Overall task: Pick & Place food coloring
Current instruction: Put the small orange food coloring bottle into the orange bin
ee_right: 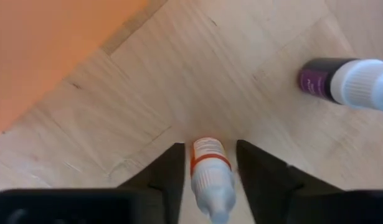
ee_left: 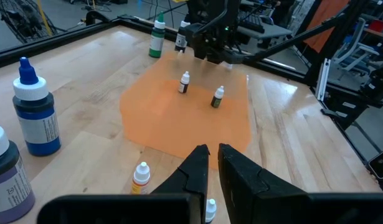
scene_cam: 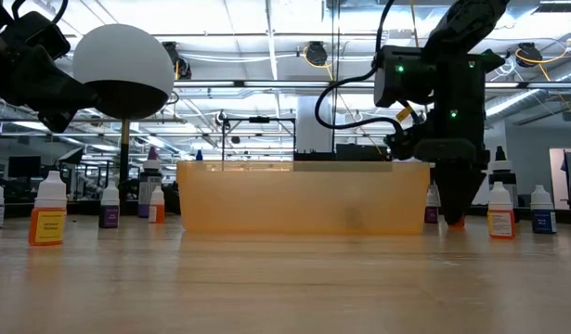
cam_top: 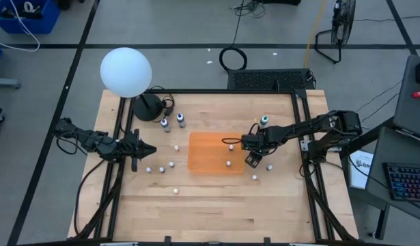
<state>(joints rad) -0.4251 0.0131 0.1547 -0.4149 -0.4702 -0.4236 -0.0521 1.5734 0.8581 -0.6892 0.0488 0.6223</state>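
R gripper (ee_right: 207, 165) straddles small orange bottle (ee_right: 210, 167); fingers near, grip unclear. Likely light, slick, tippy — pinch body below cap. L gripper (ee_left: 211, 163) clenched, idle.

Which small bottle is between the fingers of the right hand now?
The orange-labelled bottle beside the orange bin; the purple bottle stands apart, outside the right hand.

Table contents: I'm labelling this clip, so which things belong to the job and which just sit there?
Job:
- small food coloring bottles
- orange-labelled bottle between the right claw's fingers
- orange bin

Lying about:
- white globe
- left claw, waiting shut
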